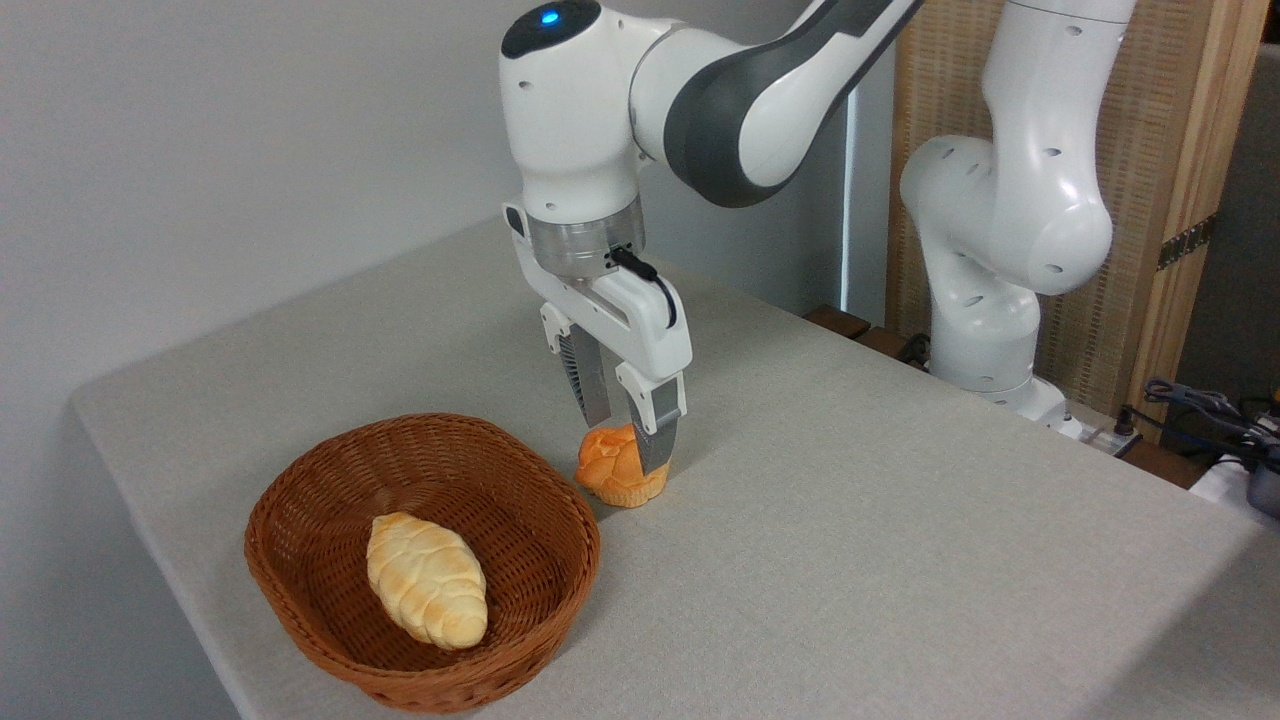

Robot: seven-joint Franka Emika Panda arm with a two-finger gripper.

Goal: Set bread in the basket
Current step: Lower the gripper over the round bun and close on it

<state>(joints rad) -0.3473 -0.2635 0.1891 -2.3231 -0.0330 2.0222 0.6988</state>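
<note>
Bread (612, 470) sits on the table (900, 520) just right of centre frame, close beside the right rim of the basket (310, 480). The gripper (630, 440) comes straight down over it, one finger behind the bun and one in front on its right side, so the jaws straddle it at a wide spread. Can't tell if they're actually squeezing yet. Bun is roundish, no real long axis. Basket lies lower left, already holding a pale braided loaf (427, 578).

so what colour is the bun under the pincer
Orange-golden with a paler base; the bun shows clearly in the fixed camera view.
</note>
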